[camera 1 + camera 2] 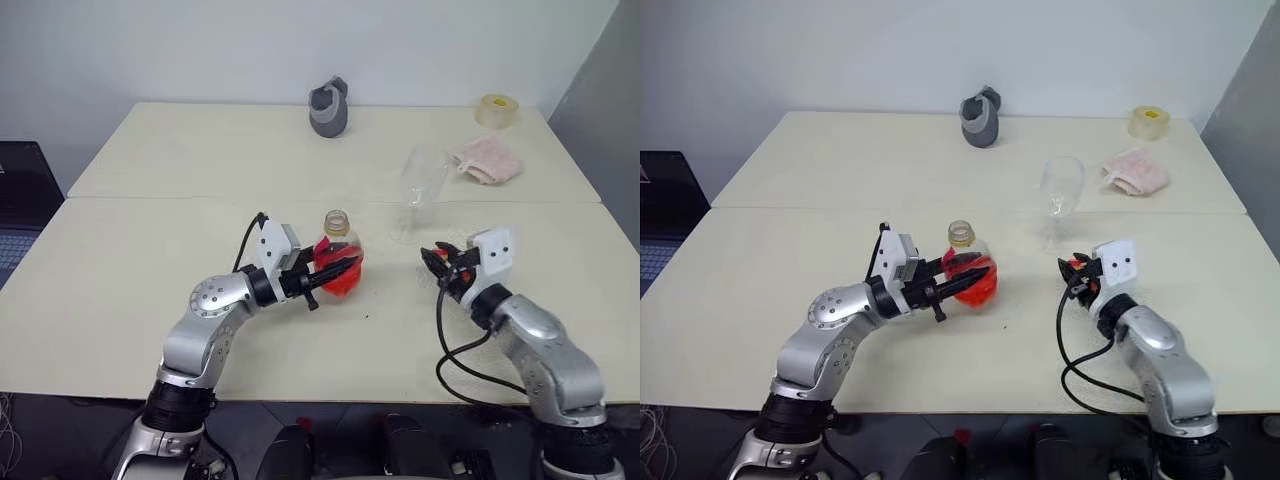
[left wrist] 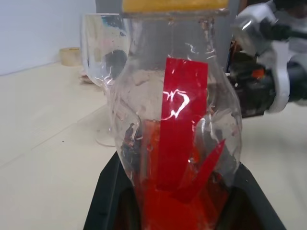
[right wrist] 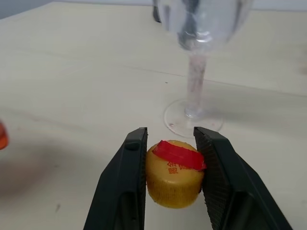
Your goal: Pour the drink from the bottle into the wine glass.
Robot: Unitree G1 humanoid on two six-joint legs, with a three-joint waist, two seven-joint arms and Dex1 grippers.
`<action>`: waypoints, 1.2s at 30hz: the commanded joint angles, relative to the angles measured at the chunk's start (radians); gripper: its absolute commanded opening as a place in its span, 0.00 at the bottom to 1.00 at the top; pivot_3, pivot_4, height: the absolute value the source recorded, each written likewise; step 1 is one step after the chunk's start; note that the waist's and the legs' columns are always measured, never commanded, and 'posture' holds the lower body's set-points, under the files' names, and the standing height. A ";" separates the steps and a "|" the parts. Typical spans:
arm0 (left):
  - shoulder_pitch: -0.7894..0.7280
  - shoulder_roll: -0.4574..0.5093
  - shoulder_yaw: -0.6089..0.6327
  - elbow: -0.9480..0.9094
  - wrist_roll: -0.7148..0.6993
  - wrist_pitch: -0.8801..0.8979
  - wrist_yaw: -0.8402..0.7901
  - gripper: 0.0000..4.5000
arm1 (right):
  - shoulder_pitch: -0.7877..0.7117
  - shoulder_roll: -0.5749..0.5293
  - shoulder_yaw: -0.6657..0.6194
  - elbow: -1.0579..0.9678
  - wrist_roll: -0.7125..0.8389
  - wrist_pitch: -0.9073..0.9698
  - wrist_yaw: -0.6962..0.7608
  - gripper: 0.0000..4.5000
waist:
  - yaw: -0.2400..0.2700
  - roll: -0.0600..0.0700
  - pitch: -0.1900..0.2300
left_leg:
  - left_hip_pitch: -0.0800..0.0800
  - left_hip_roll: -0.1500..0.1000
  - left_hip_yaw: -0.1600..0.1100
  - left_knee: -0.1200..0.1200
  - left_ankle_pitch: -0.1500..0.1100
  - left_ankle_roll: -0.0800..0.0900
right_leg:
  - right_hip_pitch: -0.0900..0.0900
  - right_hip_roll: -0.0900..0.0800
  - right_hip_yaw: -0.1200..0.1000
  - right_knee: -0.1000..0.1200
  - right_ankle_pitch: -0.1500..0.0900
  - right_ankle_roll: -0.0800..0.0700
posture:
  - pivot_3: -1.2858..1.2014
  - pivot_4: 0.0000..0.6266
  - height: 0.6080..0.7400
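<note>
Two hands worked over the desk [image 1: 150, 250]. Left hand [image 1: 335, 272] clamped the uncapped bottle [image 1: 339, 262], upright near the desk's middle, red drink [image 1: 343, 281] low inside. Glass [image 1: 422, 190] stood empty behind and to the right. Right hand [image 3: 169, 170] pinched the yellow cap [image 3: 173, 178] just before the glass's foot.

The bottle [image 1: 339, 262] was held above the bench [image 1: 150, 260] at the centre of the left eye frame, between the fingers of the left tool [image 1: 335, 270], which reached in from the lower left. The drink [image 1: 343, 279] sat low in the bottle. The wine glass [image 1: 420, 190] stood right of and above the bottle, apart from it. The right tool [image 1: 437, 262] lay just below the glass, with a cap [image 3: 173, 173] between its fingers. Along the frame's top lay a cup [image 1: 329, 108] at centre, with a tape roll [image 1: 496, 110] and a cloth [image 1: 488, 159] at upper right.
</note>
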 commanded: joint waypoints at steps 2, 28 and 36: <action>-0.035 -0.007 0.003 -0.016 -0.008 -0.025 -0.001 0.28 | -0.008 0.058 0.002 0.072 -0.038 -0.089 -0.044 0.28 | 0.000 0.000 0.000 | 0.000 0.000 0.000 0.000 0.000 0.000 | 0.000 0.000 0.000 0.000 0.000 0.000 | 0.52 0.24 1.00; -0.097 -0.010 0.114 0.123 0.073 -0.081 0.190 0.28 | 0.008 -0.214 -0.041 -0.244 0.281 0.044 0.361 0.99 | -0.001 0.000 0.000 | 0.000 0.000 0.000 0.000 -0.001 0.001 | 0.001 0.000 0.000 0.000 0.000 0.000 | 0.52 0.24 1.00; -0.235 0.009 0.199 0.358 0.165 -0.160 0.347 0.28 | -0.276 -0.165 0.052 -0.195 0.390 0.147 0.342 0.99 | -0.001 0.000 0.000 | 0.001 -0.001 0.000 0.001 0.000 0.001 | 0.001 0.000 -0.001 0.000 0.000 0.000 | 0.52 0.24 1.00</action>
